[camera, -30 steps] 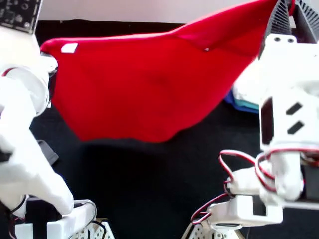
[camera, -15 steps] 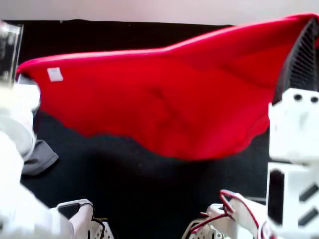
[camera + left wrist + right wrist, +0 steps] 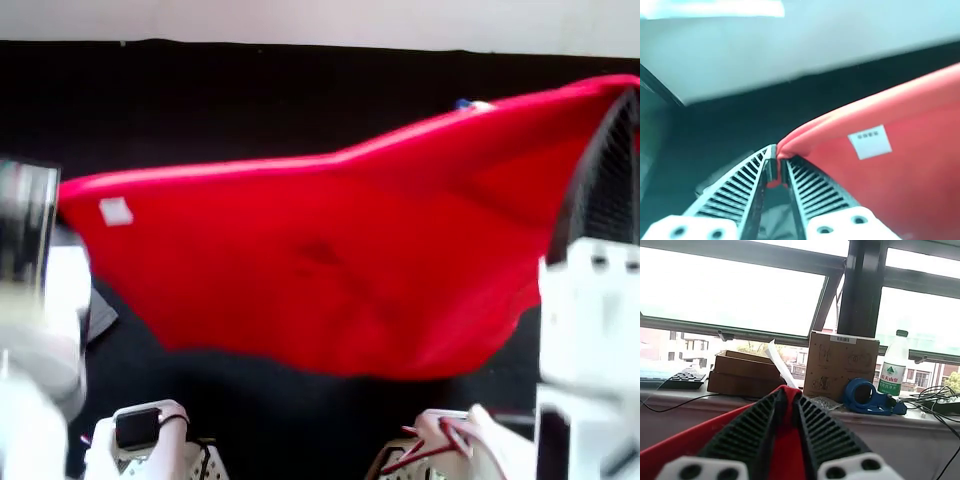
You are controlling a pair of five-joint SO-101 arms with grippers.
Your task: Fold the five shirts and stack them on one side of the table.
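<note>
Robot arms held a red shirt spread wide in the air above the black table. At the left, the left claw was clenched on a bunched corner of the fabric, close to a small white label on the cloth. A scrap of grey cloth lay on the table below that corner. The shirt's lower hem sagged in a curve between the arms. Its top edge ran toward the right, where the right claw was pinched tight on the other end. Beyond that claw, a window sill carried cardboard boxes, a blue tape holder and a plastic bottle against bright daylight.
</note>
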